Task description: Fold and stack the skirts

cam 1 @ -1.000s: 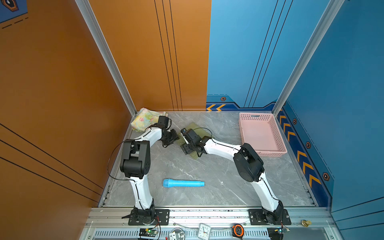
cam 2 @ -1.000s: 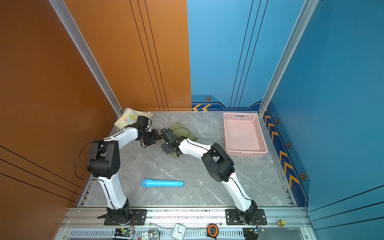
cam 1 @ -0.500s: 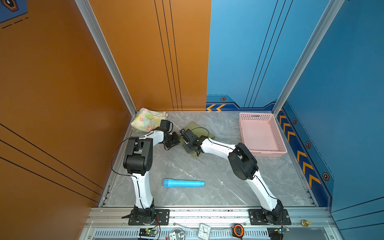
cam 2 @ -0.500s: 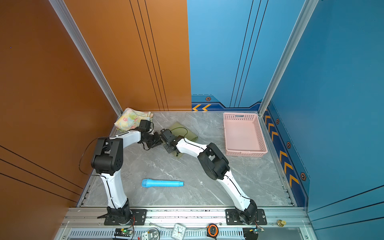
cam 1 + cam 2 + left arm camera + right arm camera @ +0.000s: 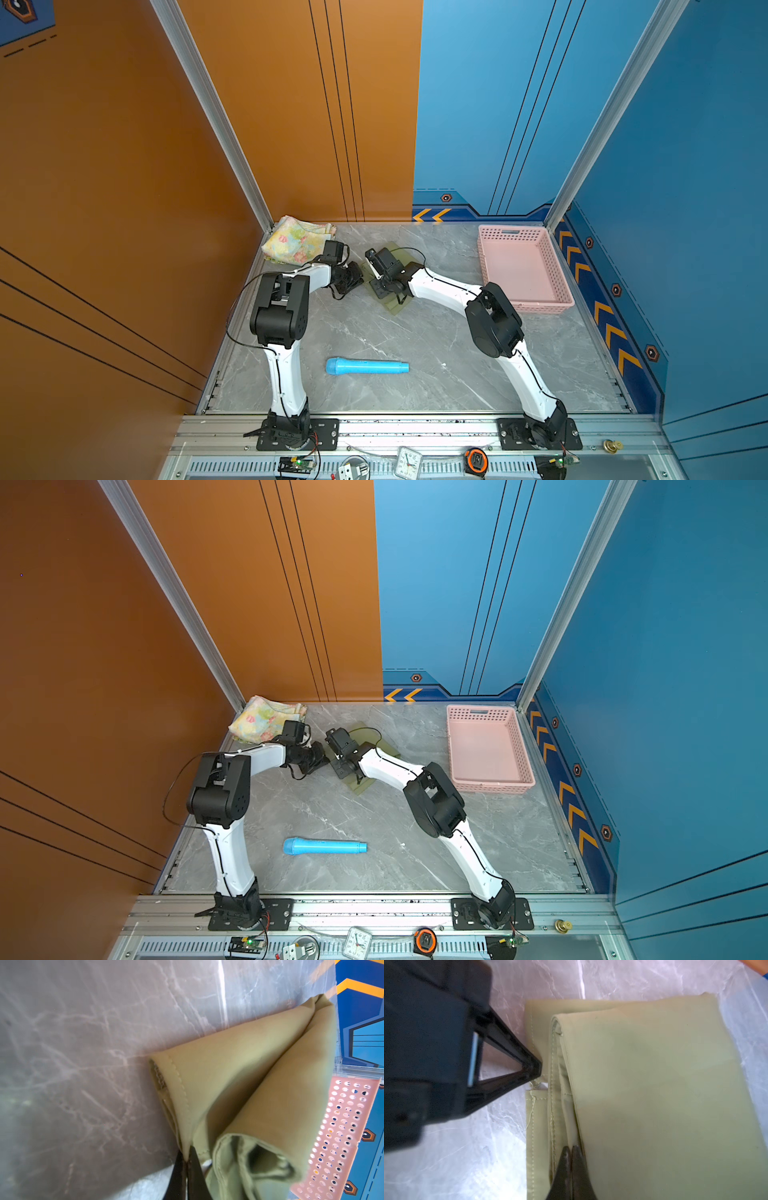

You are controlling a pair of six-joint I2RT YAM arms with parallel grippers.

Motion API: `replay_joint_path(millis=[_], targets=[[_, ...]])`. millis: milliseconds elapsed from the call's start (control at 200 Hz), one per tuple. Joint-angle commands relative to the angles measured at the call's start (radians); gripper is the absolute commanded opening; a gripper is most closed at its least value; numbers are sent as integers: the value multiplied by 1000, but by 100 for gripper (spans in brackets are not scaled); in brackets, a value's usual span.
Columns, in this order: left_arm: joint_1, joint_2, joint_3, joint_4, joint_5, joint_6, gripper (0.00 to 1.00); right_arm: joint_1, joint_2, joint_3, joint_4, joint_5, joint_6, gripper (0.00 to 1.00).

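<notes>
Jaws of the left gripper [image 5: 187, 1157] are pressed together on a hem corner of the olive skirt [image 5: 654, 1084]; the right gripper [image 5: 572, 1150] is clamped on its folded edge just beside. It lies folded on the grey table [image 5: 415, 332] toward the back, between the floral skirt [image 5: 295, 243] in the back left corner and the pink basket [image 5: 540, 308].

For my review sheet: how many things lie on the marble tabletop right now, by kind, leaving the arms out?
Skirts: 2 (floral skirt, olive skirt)
Basket: 1
Blue tube: 1
Total: 4
</notes>
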Motion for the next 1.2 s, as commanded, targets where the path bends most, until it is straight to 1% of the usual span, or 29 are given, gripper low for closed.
replay_joint_path(millis=[0, 220, 355, 380, 396, 401, 406, 416, 421, 446, 476, 501, 541, 601, 631, 651, 721, 831, 886, 941, 1001, 1116, 1197], targets=[[-6, 44, -31, -31, -8, -11, 0, 15, -70, -12, -18, -71, 50, 0], [2, 38, -36, -30, -5, -16, 0, 48, -34, -41, -18, -113, 93, 0], [13, 17, -44, -31, -2, -25, 0, 34, -29, -45, -20, -159, 119, 0], [16, 12, -45, -30, -2, -26, 0, 25, -32, -45, -20, -175, 125, 8], [18, 7, -45, -33, -4, -28, 0, 19, -35, -46, -18, -185, 132, 14], [19, 6, -45, -34, -3, -28, 0, 14, -38, -46, -18, -190, 137, 18], [20, 6, -46, -36, -4, -29, 2, 14, -38, -46, -18, -190, 137, 18], [21, 1, -46, -38, -4, -30, 3, 10, -41, -47, -18, -199, 140, 23], [22, 1, -46, -40, -4, -30, 6, 8, -43, -47, -18, -202, 143, 25], [26, -8, -47, -47, -6, -31, 13, -6, -51, -47, -16, -222, 152, 33], [32, -21, -48, -57, -9, -32, 22, -23, -63, -48, -14, -243, 163, 41], [35, -33, -51, -65, -13, -33, 31, -37, -74, -50, -14, -256, 170, 46], [44, -54, -57, -77, -18, -34, 41, -61, -94, -52, -12, -273, 178, 51], [56, -90, -68, -94, -25, -33, 50, -94, -130, -70, 5, -279, 186, 57], [62, -106, -73, -104, -26, -30, 52, -96, -145, -79, 10, -280, 191, 57], [66, -119, -78, -107, -25, -29, 54, -131, -153, -83, 11, -277, 194, 57], [77, -155, -98, -109, -17, -29, 56, -174, -164, -88, 6, -260, 212, 57], [69, -196, -123, -86, 7, -26, 61, -233, -132, -73, -28, -221, 230, 57], [59, -211, -150, -32, 34, -38, 63, -253, -111, -60, -41, -212, 233, 57], [46, -225, -174, 38, 37, -52, 65, -260, -83, -38, -62, -202, 216, 57], [31, -217, -181, 84, 54, -57, 68, -264, -53, -13, -91, -177, 202, 57], [-8, -169, -145, 84, 55, -41, 74, -265, -24, -3, -103, -166, 200, 57], [-26, -132, -126, 84, 42, -40, 77, -263, -11, -1, -103, -149, 202, 57]])
